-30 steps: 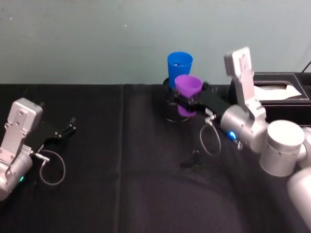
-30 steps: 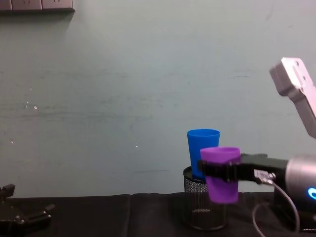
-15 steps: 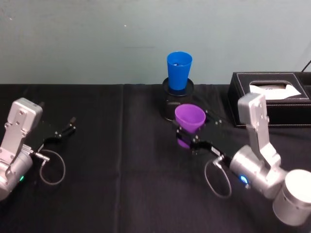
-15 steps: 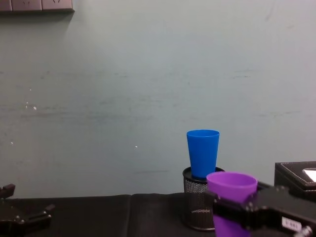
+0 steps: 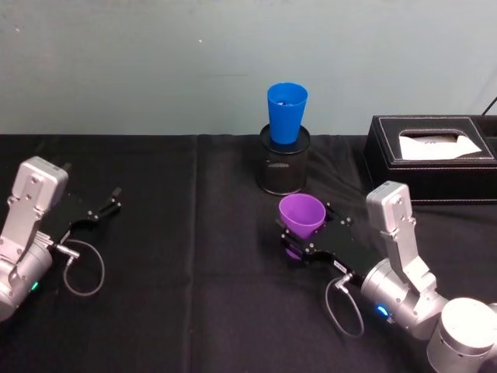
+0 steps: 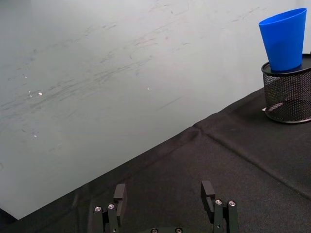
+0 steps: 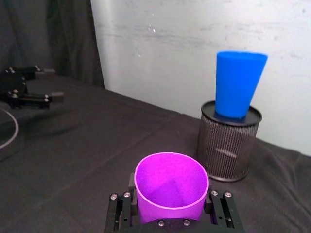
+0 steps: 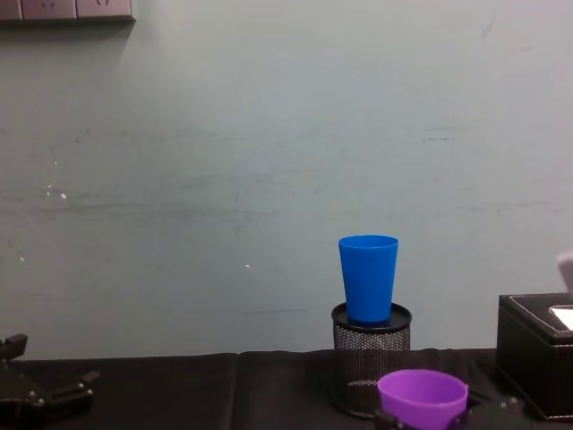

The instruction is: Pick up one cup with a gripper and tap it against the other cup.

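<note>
Even, soft indoor light; black cloth (image 5: pixel 194 256) perhaps hides shadows; slight blur

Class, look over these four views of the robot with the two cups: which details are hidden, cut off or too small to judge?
- Purple cup: its lower half is cut off by the chest view's bottom edge.
- Whether the purple cup's base touches the table: the right gripper hides it in the right wrist view.
- Blue cup: its inside bottom is hidden behind its own wall in the chest view.
- Tissue box: cut off by the chest view's right edge.

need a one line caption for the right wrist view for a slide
Right gripper holds the purple cup upright, short of the blue cup standing on a black mesh pen holder.
</note>
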Motion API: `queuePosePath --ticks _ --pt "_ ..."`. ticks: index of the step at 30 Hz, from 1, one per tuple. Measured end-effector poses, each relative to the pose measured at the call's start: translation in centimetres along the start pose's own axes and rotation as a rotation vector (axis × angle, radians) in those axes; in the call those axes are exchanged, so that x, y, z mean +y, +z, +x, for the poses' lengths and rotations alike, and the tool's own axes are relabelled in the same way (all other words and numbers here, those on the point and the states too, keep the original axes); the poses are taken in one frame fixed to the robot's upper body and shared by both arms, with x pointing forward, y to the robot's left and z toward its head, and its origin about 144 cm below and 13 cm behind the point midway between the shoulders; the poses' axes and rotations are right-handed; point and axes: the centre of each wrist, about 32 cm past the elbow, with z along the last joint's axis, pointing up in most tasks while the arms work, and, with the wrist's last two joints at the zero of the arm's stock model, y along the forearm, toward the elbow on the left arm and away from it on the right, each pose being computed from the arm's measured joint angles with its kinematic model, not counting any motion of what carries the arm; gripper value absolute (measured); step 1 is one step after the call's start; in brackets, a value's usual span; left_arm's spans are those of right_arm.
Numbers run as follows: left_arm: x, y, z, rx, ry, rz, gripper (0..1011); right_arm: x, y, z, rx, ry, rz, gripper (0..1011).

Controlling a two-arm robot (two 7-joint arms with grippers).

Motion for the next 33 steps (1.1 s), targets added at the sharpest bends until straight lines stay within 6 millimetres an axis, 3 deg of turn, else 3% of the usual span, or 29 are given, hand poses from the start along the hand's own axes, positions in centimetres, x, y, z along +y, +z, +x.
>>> queuePosePath --ticks 14,25,33 --pt "0.0 0.0 0.0 0.000 0.000 0.000 1000 0.5 -1.0 -0.1 0.012 0.011 -0.022 731" --pt "0.0 0.0 0.0 0.000 0.000 0.000 1000 0.0 0.2 0.0 0.041 -0.002 0.024 1003" --pt "0.0 0.0 0.0 0.000 0.000 0.000 1000 -1.3 2.3 0.3 0.038 -0.035 0.106 1003"
